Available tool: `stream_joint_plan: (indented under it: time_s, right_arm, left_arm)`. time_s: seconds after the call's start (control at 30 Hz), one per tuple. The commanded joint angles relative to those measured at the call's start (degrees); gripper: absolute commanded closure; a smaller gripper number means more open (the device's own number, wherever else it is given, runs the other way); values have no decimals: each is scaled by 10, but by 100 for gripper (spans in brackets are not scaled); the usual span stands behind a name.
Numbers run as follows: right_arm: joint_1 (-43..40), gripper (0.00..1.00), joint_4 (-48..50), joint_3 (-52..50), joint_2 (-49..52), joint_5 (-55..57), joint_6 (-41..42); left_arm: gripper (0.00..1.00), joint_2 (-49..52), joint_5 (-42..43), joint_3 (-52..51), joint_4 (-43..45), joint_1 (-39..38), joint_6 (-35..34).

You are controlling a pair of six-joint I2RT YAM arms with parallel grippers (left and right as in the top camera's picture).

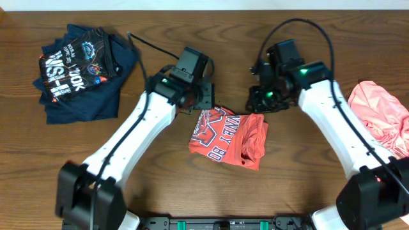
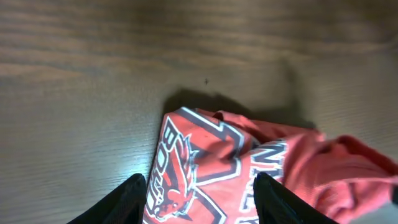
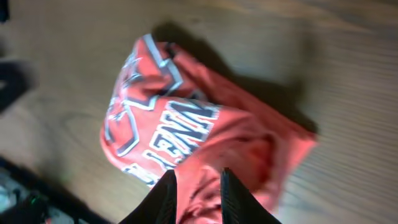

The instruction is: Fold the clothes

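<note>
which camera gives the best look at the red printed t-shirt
Overhead: the whole red printed T-shirt shows, every edge in frame on the table. The left wrist view catches only part; the right wrist view shows most, blurred, its lower edge cut off.

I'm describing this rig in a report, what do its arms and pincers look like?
The left arm and right arm are long white shells with black joints and bases. Black cables loop off the wrists; green lights glow on the right one. The left pincer and right pincer each have two black, tapered fingers.
</note>
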Motion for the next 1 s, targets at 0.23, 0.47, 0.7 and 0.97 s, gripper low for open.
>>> stream_joint_plan:
  time_s: [0.23,0.47,0.7,0.97]
  right_arm:
    - [34,79,-7,-66,52,-14,-16]
    - [10,79,3,-154,52,123,10]
    - [-20,79,4,-174,52,216,47]
    - [-44,78,61,-167,52,225,24]
  left_arm:
    - [43,102,37,-1,-4,1,9]
    - [43,138,36,-2,-17,0,9]
    - [43,157,36,-2,-61,0,9]
    - [43,157,36,-3,-134,0,-78]
